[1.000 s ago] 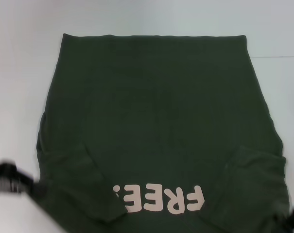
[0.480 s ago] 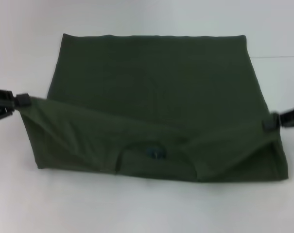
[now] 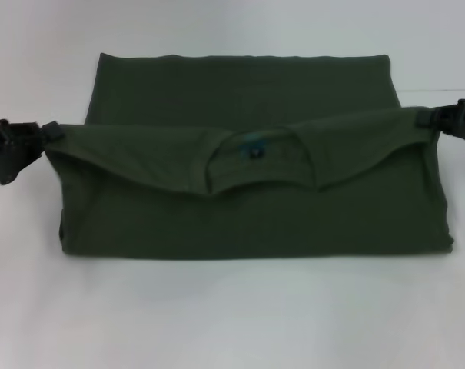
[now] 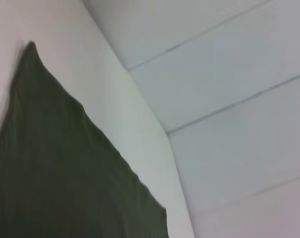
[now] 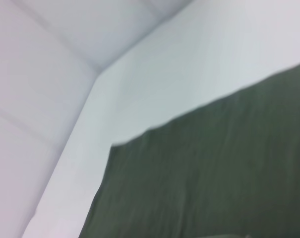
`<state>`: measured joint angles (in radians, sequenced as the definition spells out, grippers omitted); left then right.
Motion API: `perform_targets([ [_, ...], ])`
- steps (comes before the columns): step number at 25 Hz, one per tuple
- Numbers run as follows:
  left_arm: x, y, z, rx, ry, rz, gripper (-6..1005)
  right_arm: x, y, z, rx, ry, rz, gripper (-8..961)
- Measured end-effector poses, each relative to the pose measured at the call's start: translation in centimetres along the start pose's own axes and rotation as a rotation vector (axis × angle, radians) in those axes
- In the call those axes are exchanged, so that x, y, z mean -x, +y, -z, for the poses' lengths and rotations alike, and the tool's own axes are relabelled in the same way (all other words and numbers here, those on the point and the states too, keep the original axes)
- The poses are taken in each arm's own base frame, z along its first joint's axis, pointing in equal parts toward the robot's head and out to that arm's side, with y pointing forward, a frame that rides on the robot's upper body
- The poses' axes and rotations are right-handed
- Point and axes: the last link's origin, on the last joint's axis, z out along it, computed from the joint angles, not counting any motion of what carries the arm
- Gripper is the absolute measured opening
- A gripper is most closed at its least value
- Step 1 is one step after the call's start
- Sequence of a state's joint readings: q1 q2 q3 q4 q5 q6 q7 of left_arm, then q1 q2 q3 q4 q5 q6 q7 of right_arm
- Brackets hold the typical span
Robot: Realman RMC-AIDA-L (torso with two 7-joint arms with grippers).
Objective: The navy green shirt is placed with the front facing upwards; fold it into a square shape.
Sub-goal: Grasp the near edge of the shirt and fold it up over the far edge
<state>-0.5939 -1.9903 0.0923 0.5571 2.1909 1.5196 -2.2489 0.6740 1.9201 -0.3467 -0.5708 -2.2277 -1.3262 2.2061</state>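
Note:
The navy green shirt (image 3: 247, 215) lies on the white table, its near part lifted and folded over toward the far hem. The ribbed collar (image 3: 255, 157) with its small dark-blue label faces up in the middle of the raised edge; the chest print is hidden. My left gripper (image 3: 48, 131) is shut on the shirt's left shoulder corner. My right gripper (image 3: 426, 117) is shut on the right shoulder corner. Both hold the edge taut above the lower layer. The shirt also shows in the left wrist view (image 4: 55, 168) and the right wrist view (image 5: 214, 173).
The white table (image 3: 232, 315) spreads around the shirt, with bare surface at the front and on both sides. The shirt's far hem (image 3: 240, 58) lies flat near the back. A thin seam line (image 3: 440, 90) runs across the table at the back right.
Both grippers have taken the shoulder corners near me, lifted them and carried them away from me over the shirt. The chest print is now covered and the collar has come into view.

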Motion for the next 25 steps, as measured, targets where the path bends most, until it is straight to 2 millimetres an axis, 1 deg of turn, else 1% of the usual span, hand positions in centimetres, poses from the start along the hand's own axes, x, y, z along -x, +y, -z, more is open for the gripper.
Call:
perform_targets([
  [4, 0.1, -0.5, -0.8, -0.011, 0.064, -0.005, 51, 0.0, -0.5, -0.7, -0.036, -0.071, 0.028, 51],
  [9, 0.4, -0.7, -2.2, -0.024, 0.101, -0.028, 52, -0.1, -1.0, -1.6, -0.08, -0.153, 0.055, 52],
  [18, 1.0, -1.3, -4.2, -0.065, 0.179, -0.077, 52, -0.5, -0.9, -3.1, -0.117, -0.209, 0.074, 53],
  [20, 1.1, -1.3, -5.0, -0.071, 0.201, -0.1, 52, -0.7, -0.9, -3.6, -0.129, -0.226, 0.079, 54],
  [25, 1.2, -1.3, -5.9, -0.077, 0.25, -0.12, 52, -1.0, -1.1, -4.1, -0.147, -0.245, 0.085, 55],
])
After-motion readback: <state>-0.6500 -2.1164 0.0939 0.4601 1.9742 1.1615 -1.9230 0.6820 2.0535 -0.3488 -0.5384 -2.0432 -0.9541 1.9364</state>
